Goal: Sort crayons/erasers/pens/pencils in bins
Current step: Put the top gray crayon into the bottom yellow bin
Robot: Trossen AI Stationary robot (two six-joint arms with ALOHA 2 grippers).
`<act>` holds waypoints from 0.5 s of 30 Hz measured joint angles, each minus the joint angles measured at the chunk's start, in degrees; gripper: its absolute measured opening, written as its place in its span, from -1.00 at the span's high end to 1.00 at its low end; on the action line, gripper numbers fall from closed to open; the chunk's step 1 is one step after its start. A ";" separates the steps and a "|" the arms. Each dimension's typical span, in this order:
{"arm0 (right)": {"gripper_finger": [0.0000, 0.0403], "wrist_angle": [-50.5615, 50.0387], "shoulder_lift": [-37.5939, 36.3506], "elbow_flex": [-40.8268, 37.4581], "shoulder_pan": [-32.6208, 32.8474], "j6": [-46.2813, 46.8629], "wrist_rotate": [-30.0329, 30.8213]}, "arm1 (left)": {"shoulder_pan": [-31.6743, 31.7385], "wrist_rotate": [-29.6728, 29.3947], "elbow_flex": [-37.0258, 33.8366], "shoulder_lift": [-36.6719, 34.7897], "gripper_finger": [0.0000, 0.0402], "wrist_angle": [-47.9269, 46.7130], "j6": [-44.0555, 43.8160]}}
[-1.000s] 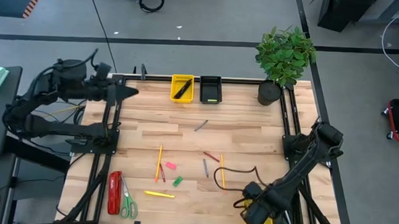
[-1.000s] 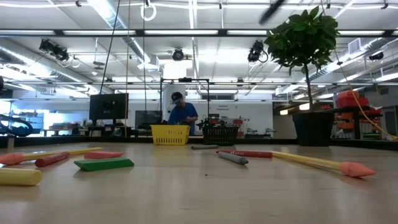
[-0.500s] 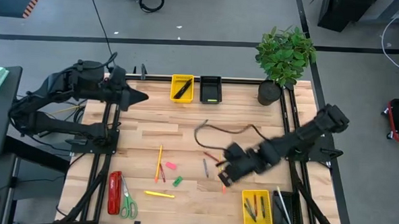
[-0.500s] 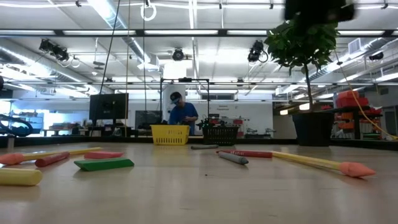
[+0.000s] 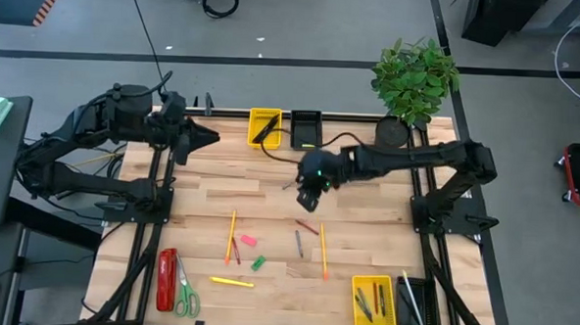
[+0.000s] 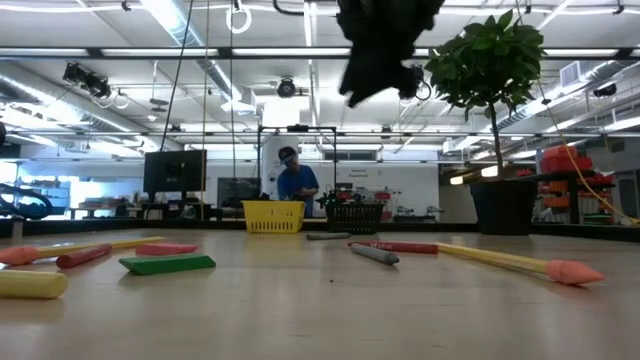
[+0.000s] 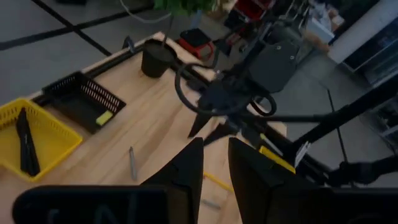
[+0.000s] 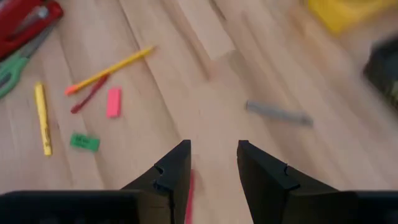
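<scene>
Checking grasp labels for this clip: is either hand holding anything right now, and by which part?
Nothing is held. The right hand hangs open and empty above the grey crayon; the left hand is empty too, near the table's far left edge.

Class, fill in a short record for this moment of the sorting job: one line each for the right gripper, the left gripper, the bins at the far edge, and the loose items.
right gripper: open, empty, above the grey crayon
left gripper: empty, near the table's far left edge
far yellow bin: holds black pens
far black bin: holds a yellow-green eraser
loose erasers: pink eraser, green eraser
loose pencils: yellow pencils
</scene>
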 joint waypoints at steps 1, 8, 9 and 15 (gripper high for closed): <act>0.33 2.59 0.34 0.05 -0.87 -3.09 -0.78 | 0.24 -0.07 0.00 0.22 0.59 1.01 0.06; 0.33 10.70 3.02 0.09 -4.55 -22.28 -4.21 | 0.93 3.53 -0.02 1.52 0.55 2.84 2.99; 0.33 10.42 3.70 0.09 -4.97 -22.95 -5.13 | 0.92 4.28 -0.02 1.34 0.55 2.46 2.91; 0.33 10.20 8.49 0.07 -7.21 -25.40 -13.54 | 0.99 3.79 0.02 0.87 0.57 3.39 -2.15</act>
